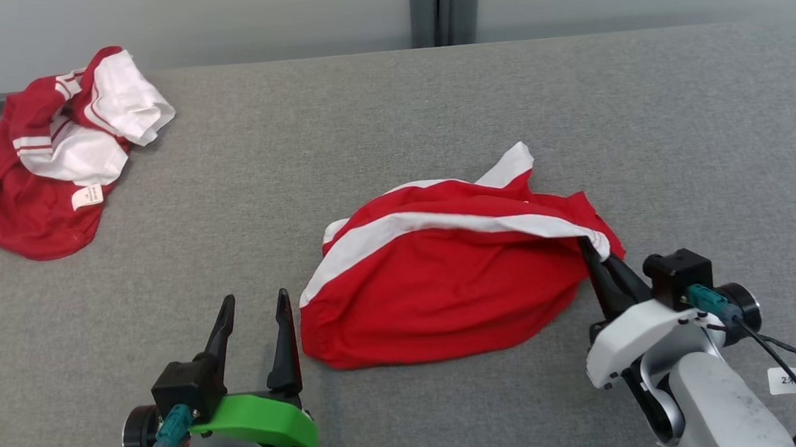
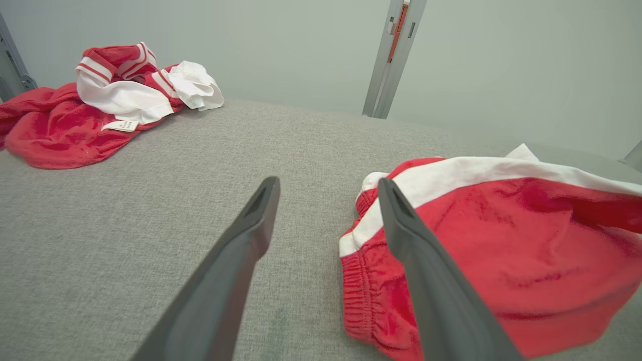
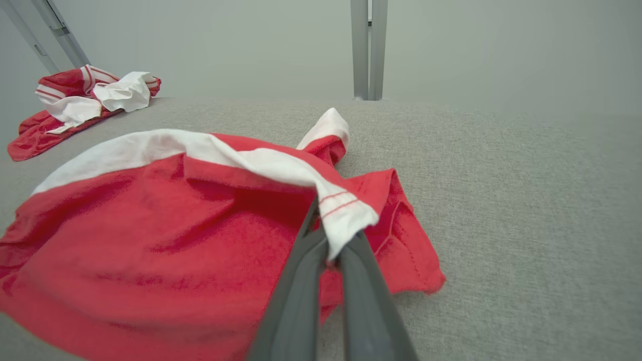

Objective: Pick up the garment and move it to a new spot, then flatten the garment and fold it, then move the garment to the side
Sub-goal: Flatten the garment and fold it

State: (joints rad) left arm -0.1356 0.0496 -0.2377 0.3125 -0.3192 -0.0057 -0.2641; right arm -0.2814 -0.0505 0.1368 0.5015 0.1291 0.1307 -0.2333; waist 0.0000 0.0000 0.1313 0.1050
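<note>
The garment is a red piece with a white band, bunched in the middle of the grey table; it also appears as the garment and the garment. My right gripper is shut on its right edge, pinching the white band's end, as the right gripper shows close up. At the garment's left, my left gripper stands open just beside the waistband, with nothing between its fingers.
A second red and white garment lies heaped at the table's far left corner, partly over the edge. A grey post stands behind the table's far edge. The far right of the table is bare fabric.
</note>
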